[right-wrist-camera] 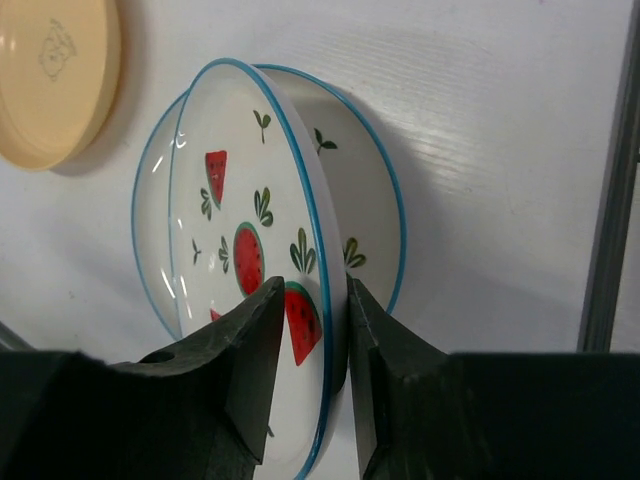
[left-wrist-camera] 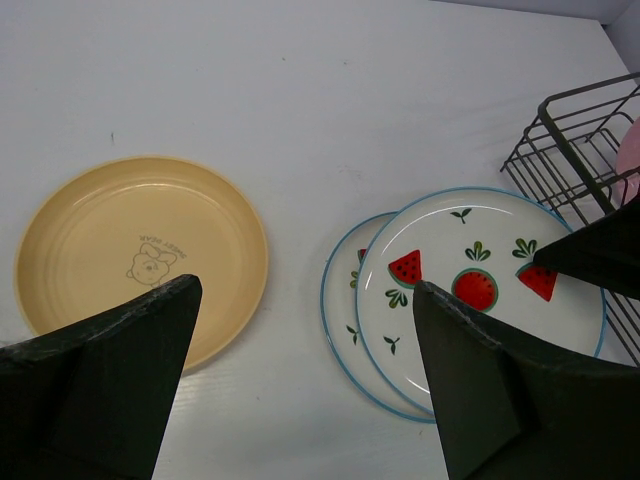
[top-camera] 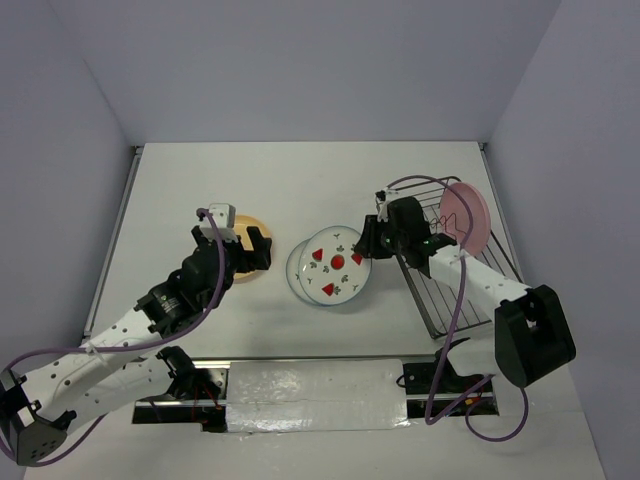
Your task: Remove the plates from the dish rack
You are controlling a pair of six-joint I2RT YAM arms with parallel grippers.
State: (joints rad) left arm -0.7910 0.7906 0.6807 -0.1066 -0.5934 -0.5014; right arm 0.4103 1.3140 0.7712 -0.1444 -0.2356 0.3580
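Our right hand (right-wrist-camera: pixel 312 305) pinches the rim of a white plate (right-wrist-camera: pixel 235 220) tilted over a second white plate (right-wrist-camera: pixel 365 195); our left hand (left-wrist-camera: pixel 307 292) hangs wide by the yellow plate (left-wrist-camera: pixel 120 240).

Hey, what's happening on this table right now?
The right hand grips the rim of a watermelon plate, tilted over a matching plate lying on the table. The yellow plate lies flat to the left, with the open left hand near it. The pink plate stands in the dish rack.
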